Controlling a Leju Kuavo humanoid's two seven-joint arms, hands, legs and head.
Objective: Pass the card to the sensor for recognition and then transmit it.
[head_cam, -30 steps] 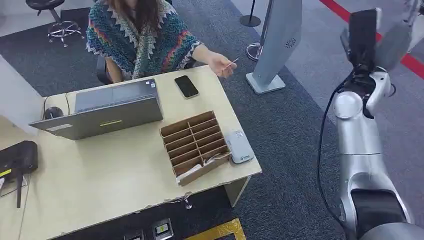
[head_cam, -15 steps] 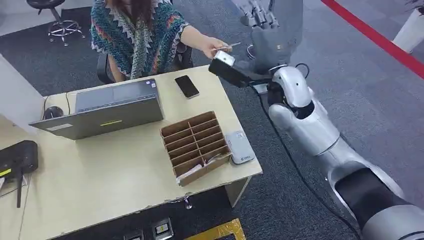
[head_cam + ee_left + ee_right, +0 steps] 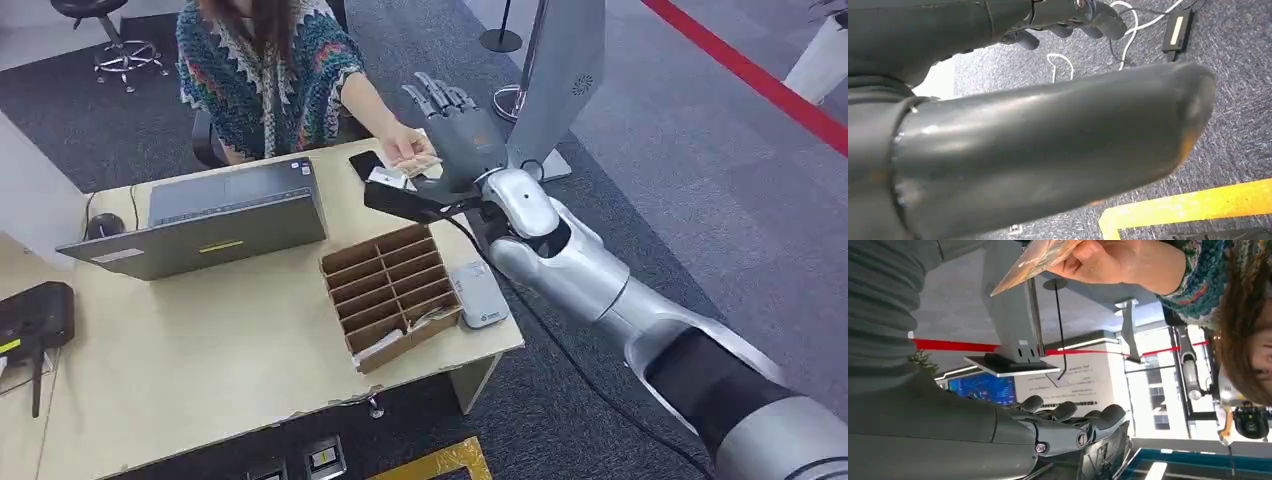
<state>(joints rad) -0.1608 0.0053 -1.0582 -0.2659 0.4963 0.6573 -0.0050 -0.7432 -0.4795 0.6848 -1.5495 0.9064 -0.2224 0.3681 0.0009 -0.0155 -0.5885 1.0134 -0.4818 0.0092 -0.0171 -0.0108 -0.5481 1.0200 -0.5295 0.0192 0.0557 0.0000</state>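
A person in a patterned sweater sits at the far side of the table and holds out a card (image 3: 418,163) in one hand (image 3: 403,146). My right hand (image 3: 452,122) hovers right beside it with fingers stretched apart and nothing in them. In the right wrist view the card (image 3: 1040,256) stays pinched in the person's fingers (image 3: 1098,262), apart from my own fingers (image 3: 1068,424). The grey card sensor (image 3: 478,293) lies flat near the table's right front corner. My left hand (image 3: 1068,15) hangs over the carpet, holding nothing.
A cardboard slot organizer (image 3: 388,290) stands next to the sensor. A laptop (image 3: 220,215), a dark phone (image 3: 362,160) and a black router (image 3: 35,318) share the table (image 3: 200,370). A grey kiosk stand (image 3: 560,70) rises behind my right arm.
My right arm has swung in from the raised right side and come down over the table's far edge. The person's hand with the card has moved lower, toward my right hand.
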